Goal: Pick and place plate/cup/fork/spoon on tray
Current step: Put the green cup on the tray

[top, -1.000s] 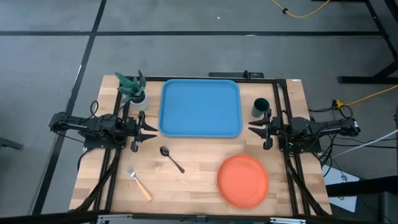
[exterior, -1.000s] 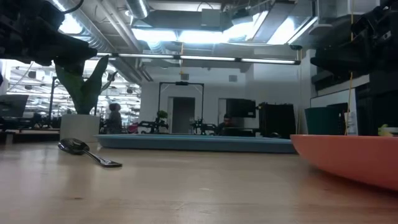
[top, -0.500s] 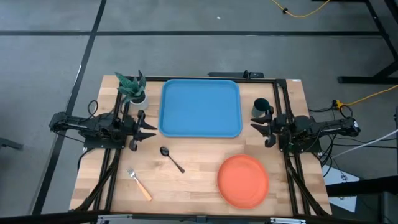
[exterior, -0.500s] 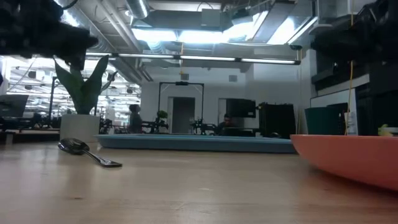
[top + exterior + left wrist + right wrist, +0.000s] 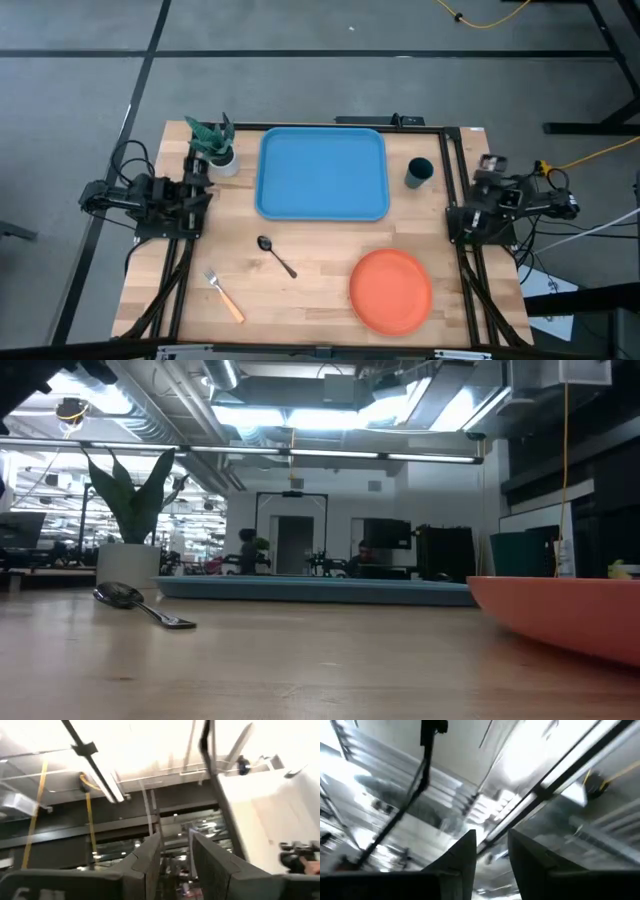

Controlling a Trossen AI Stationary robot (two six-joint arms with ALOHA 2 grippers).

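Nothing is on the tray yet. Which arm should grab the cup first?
Right, probably. The cup stands right of the tray, close to the right gripper; the left gripper is across the tray.

I can read no text, label, brand, number or sign anywhere in my views, except white number-like marks on my left gripper.

Wooden table [image 5: 320, 255]. Blue tray [image 5: 322, 173] at back middle. Potted plant [image 5: 215, 145] left of tray, cup [image 5: 419, 172] right. Spoon [image 5: 275, 254], fork [image 5: 224, 295], orange plate [image 5: 391, 290] in front of tray.
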